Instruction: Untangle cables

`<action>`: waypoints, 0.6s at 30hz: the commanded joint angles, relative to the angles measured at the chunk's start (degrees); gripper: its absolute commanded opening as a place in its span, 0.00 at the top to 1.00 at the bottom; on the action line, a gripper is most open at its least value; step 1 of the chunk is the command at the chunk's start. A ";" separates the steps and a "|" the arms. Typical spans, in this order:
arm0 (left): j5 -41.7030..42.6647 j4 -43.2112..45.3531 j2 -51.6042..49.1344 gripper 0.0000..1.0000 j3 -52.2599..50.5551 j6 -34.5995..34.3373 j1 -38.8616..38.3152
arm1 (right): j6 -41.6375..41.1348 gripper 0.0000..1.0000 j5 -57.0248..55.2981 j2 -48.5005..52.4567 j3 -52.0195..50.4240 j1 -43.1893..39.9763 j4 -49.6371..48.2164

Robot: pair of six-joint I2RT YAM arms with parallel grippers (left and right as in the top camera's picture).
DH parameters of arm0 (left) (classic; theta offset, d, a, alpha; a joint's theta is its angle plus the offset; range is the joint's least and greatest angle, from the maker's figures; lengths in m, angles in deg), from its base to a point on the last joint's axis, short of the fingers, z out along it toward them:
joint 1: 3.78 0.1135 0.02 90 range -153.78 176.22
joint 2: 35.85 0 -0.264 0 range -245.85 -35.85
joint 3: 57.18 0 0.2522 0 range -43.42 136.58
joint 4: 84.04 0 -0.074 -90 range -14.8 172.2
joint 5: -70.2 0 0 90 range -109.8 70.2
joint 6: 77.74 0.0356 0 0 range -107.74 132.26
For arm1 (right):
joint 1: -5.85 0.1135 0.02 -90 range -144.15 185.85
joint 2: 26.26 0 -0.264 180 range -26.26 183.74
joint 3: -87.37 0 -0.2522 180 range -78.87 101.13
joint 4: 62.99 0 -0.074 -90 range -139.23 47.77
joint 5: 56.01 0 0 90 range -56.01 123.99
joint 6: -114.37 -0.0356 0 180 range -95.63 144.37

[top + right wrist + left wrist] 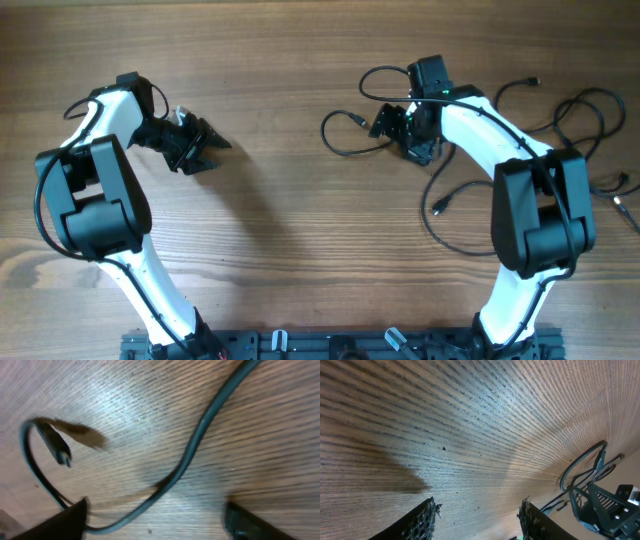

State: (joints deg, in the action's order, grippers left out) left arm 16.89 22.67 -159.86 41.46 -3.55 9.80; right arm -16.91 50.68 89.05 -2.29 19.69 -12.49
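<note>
PLACE: robotics lab bench | SHOWN BY: bare wood-grain table top [290, 210], centre; white-and-black jointed robot arm [100, 195], frame left; matching second arm [540, 215], frame right; black mounting rail [300, 346], bottom edge

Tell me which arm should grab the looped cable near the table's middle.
Right. The right gripper hangs open low over that cable, which runs between its jaws in the wrist view. The left gripper is open over bare table, away from every cable.
</note>
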 commanded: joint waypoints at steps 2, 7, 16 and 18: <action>-0.33 0.00 -0.09 0.44 0.42 -0.13 -0.24 | -7.76 0.35 -1.03 1.49 -0.22 2.69 -0.72; -0.33 -0.02 -0.09 0.44 0.42 -0.13 -0.24 | -13.81 0.55 -6.34 1.49 -0.22 6.86 -0.72; -0.31 -0.02 -0.09 0.44 0.42 -0.17 -0.24 | -9.40 0.96 -9.81 1.46 0.20 12.26 0.13; -0.33 0.00 -0.09 0.43 0.42 -1.31 -0.24 | -2.34 0.95 -6.88 1.46 1.29 13.09 0.04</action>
State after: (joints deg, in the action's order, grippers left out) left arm 16.87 22.67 -159.84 41.46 -3.55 9.78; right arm -28.25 41.68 89.05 -2.34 31.58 -12.49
